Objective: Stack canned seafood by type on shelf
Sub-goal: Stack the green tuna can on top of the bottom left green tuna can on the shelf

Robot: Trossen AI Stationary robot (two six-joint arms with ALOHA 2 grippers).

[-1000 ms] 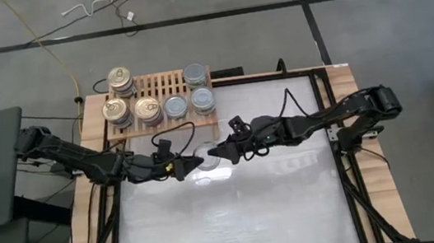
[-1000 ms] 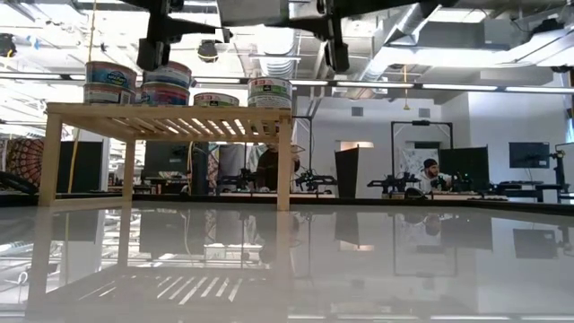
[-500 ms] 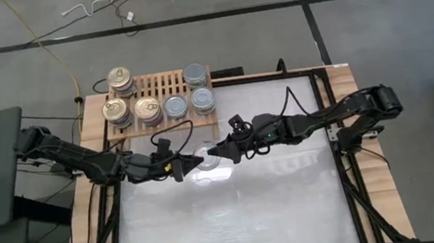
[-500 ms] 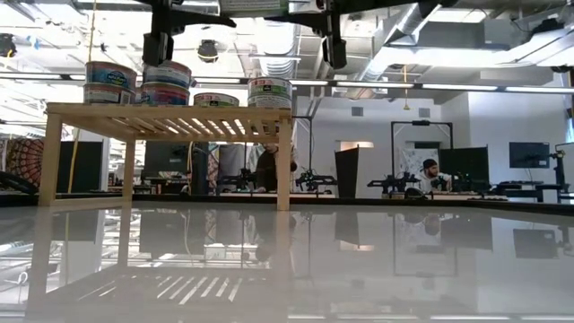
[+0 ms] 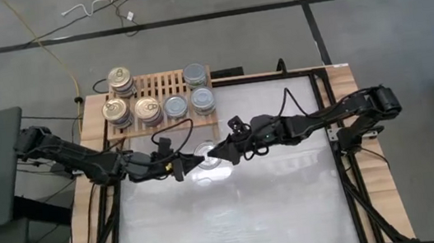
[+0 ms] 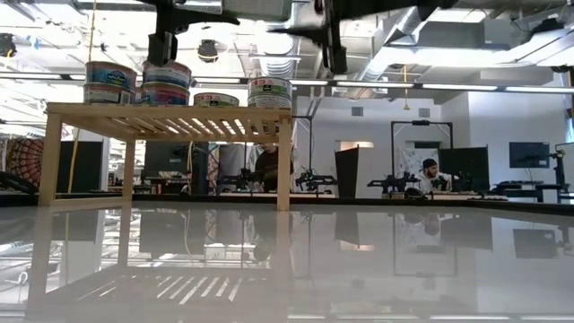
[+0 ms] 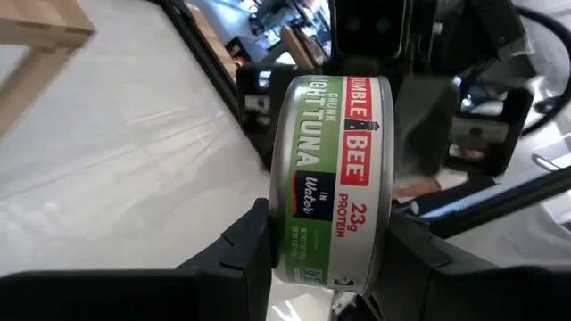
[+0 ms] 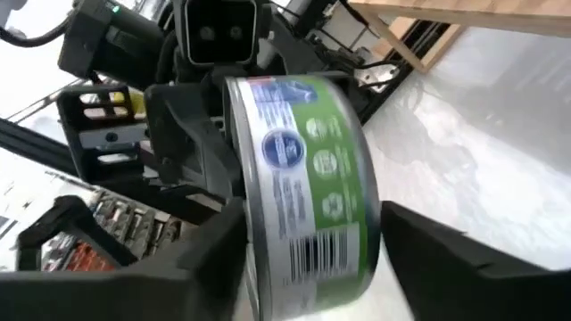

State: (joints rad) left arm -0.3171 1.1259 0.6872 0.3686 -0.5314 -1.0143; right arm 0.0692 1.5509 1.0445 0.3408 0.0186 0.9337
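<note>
One tin of the canned seafood, a green-labelled tuna can (image 5: pixel 209 157), hangs in the air over the middle of the white table. My left gripper (image 5: pixel 192 163) is shut on it from the left. My right gripper (image 5: pixel 216 152) faces it from the right, open, with a finger on either side of the same can (image 8: pixel 303 187); a sliver of light shows at one finger (image 8: pixel 419 245). The shelf (image 5: pixel 159 89) stands at the table's far left. It bears gold-topped cans (image 5: pixel 121 79) on its left part and silver-topped cans (image 5: pixel 200 99) on its right, some stacked two high. My left gripper pinches the can's two flat ends (image 7: pixel 278 245) between its fingers (image 7: pixel 236 254), one finger on each end, so the green label (image 7: pixel 326 169) faces the wrist camera. The fingers come level from the table's left side. The can is lifted clear of the table.
The shelf (image 6: pixel 170 112) stands on short legs at the table's far edge, with a free slot at its far middle. The white tabletop (image 5: pixel 236 210) reaches toward the near edge. Cables run along the arms. A person sits at a desk (image 6: pixel 432 175) in the room beyond.
Both arms have stayed in place over the table's middle with the can between them. My left wrist has tipped slightly. My right gripper's fingers have spread a little around the can.
</note>
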